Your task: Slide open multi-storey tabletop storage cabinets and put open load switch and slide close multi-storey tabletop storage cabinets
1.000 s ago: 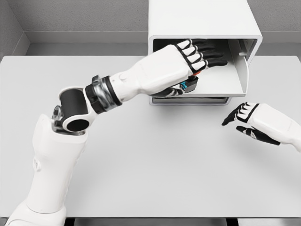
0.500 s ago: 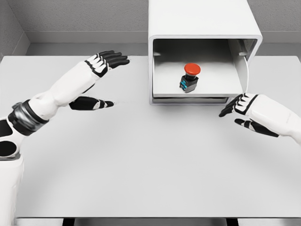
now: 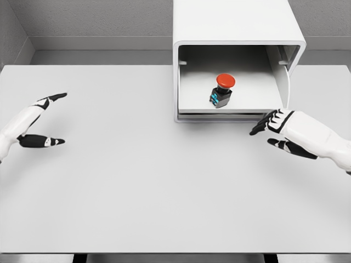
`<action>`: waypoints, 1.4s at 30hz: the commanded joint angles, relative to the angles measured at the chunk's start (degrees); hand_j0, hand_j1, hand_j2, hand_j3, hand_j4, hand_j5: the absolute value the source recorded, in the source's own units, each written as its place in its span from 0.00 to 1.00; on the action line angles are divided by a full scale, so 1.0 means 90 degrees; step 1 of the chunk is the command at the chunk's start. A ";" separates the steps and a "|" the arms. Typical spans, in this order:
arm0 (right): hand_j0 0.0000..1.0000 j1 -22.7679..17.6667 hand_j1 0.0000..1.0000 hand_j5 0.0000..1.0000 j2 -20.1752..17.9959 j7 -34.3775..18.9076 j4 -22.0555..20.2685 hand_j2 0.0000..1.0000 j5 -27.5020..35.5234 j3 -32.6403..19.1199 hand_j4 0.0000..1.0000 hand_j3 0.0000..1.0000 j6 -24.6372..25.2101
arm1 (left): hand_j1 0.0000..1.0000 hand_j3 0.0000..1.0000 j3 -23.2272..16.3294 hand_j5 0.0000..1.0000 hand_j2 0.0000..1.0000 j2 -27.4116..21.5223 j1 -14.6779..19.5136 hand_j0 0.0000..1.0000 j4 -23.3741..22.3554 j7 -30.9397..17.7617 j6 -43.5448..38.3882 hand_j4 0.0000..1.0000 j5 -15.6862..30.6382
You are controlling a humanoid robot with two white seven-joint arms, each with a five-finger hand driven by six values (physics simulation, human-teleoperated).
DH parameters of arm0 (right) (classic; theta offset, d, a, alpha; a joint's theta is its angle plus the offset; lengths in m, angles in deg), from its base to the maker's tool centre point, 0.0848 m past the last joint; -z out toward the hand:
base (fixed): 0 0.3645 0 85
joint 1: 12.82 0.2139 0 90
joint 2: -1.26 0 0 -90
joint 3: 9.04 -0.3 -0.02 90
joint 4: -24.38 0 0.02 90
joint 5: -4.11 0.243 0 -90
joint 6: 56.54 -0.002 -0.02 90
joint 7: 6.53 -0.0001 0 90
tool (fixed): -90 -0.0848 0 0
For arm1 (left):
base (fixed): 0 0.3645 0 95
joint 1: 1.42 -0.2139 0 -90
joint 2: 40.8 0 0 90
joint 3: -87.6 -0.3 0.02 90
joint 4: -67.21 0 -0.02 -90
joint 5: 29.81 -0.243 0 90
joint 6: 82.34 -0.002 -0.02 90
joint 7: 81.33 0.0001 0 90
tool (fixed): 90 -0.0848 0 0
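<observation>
Load switch [image 3: 222, 90] inside open cabinet [image 3: 239, 22], right hand [image 3: 279, 129] spread beside drawer, left hand [image 3: 35, 120] open

Matt white surfaces nearly everywhere, smooth render look, one glossy red accent.

Table [image 3: 164, 186] top: plain matt pale grey, smooth, no grain or texture. Storage cabinet [image 3: 236, 24] shell: smooth white, plastic-like or painted, satin with soft shading on rounded corners; open drawer [image 3: 241, 93] floor same finish, slightly greyer. Load switch [image 3: 222, 90]: smooth red cap with faint sheen, dark matt body, small blue plastic-looking parts at base. Left hand [image 3: 34, 125] and right hand [image 3: 285, 131]: hard glossy-white shell panels, black matt fingers and palm, rubbery look. Back wall [image 3: 98, 16]: grey, finely speckled, rough-looking, matt.
</observation>
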 commanded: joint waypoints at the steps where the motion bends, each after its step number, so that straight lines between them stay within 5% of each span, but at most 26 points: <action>1: 0.64 0.0000 0.64 0.64 0.0054 -0.0009 0.0042 0.64 0.0045 0.0020 0.64 0.64 0.0001 | 1.00 1.00 0.0015 1.00 1.00 -0.0018 0.0000 1.00 -0.0129 0.0003 -0.0017 1.00 0.0059; 42: 0.66 0.1836 0.66 0.66 0.1070 -0.0585 0.1399 0.66 -0.0082 0.1300 0.66 0.66 0.0001 | 1.00 1.00 0.0015 1.00 1.00 0.0012 -0.0088 1.00 -0.0080 0.0003 -0.0017 1.00 0.0089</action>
